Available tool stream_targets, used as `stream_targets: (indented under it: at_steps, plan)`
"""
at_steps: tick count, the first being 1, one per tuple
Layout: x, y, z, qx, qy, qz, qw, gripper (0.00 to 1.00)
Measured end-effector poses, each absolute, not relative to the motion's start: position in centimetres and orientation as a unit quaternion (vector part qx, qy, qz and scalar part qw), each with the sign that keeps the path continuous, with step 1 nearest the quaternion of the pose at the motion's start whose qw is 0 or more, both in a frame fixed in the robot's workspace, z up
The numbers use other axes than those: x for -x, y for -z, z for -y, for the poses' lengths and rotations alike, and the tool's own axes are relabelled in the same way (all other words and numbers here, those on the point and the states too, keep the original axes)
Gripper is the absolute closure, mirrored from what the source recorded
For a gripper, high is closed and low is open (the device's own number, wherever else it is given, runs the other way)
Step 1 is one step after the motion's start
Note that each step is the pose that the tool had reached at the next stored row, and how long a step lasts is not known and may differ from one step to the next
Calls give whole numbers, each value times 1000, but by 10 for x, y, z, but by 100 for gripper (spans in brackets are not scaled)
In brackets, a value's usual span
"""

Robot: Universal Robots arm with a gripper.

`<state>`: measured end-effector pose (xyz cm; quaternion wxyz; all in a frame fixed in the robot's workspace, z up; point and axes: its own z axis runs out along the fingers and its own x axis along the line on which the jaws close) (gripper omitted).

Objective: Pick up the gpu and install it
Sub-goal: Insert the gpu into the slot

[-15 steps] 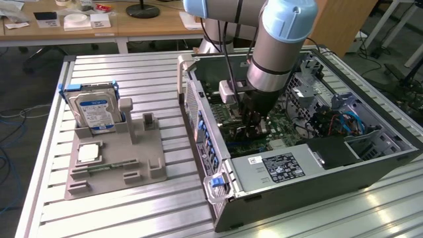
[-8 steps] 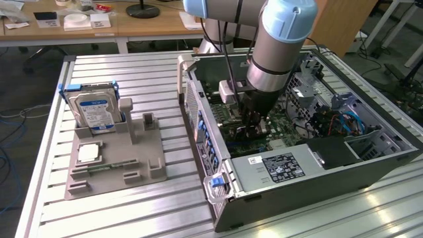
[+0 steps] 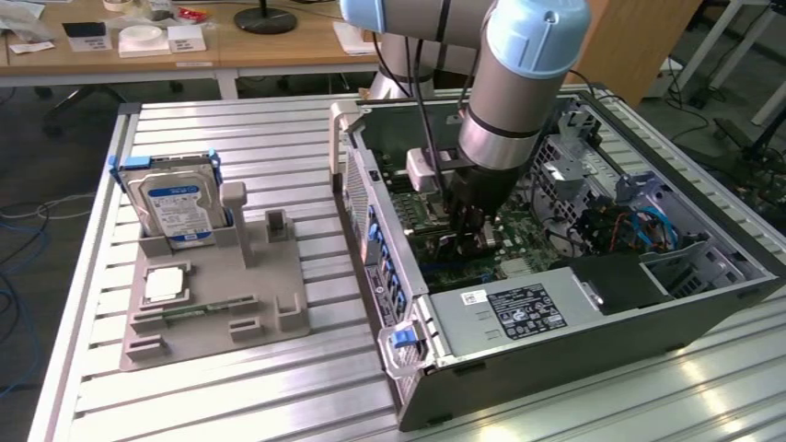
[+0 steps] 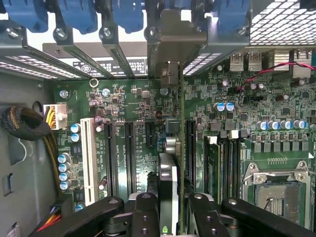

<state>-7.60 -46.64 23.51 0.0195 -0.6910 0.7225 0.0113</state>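
We found the gripper (image 3: pixel 473 241) lowered deep inside the open computer case (image 3: pixel 687 308), which lay on its side on the slatted aluminium table (image 3: pixel 283 147) toward the exterior view's right. Its jaws pinched the gpu (image 4: pixel 168 190) edge-on: in the wrist view the card showed as a thin upright blade held between the two black fingers (image 4: pixel 143 215), one pad on each flat face.

The card's long axis ran straight away from the jaws toward the rear wall of the case, where the blue slot latches (image 4: pixel 79 15) and the metal slot covers stood. That same line matched the run of the black expansion slots (image 4: pixel 129 158) on the green motherboard (image 4: pixel 222 128). We judged the card to hang directly over the board between the slot group and the memory sockets, close above a slot, though we could not tell whether its edge touched one.

The gpu sat centred in the jaws, projecting ahead of the fingertips, not off to either side.

On the exterior view's left, well apart from the case, the grey parts holder (image 3: pixel 209 304) carried the hard drive (image 3: pixel 179 207) upright.
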Motion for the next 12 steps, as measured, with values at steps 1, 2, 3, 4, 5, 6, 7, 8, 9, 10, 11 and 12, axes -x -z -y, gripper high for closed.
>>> stream_targets:
  at_steps: [1, 2, 3, 4, 5, 6, 7, 8, 9, 10, 11, 12]
  plan:
    - [76, -235, 466, 691, -11, -723, 19, 72]
    - [76, -235, 466, 691, -11, -722, 19, 72]
    - [76, -235, 466, 691, -11, -723, 19, 72]
    - [76, -235, 466, 691, -11, -723, 19, 72]
    - [76, -235, 466, 691, -11, -723, 19, 72]
    - [76, -235, 465, 691, -11, -722, 19, 72]
    - [76, -235, 465, 691, -11, -722, 19, 72]
    - [76, -234, 465, 691, -11, -722, 19, 72]
    - [76, -234, 465, 691, -11, -722, 19, 72]
    - [76, -234, 465, 691, -11, -722, 20, 72]
    - [76, -233, 465, 691, -11, -722, 19, 72]
    - [76, -233, 465, 691, -11, -722, 19, 72]
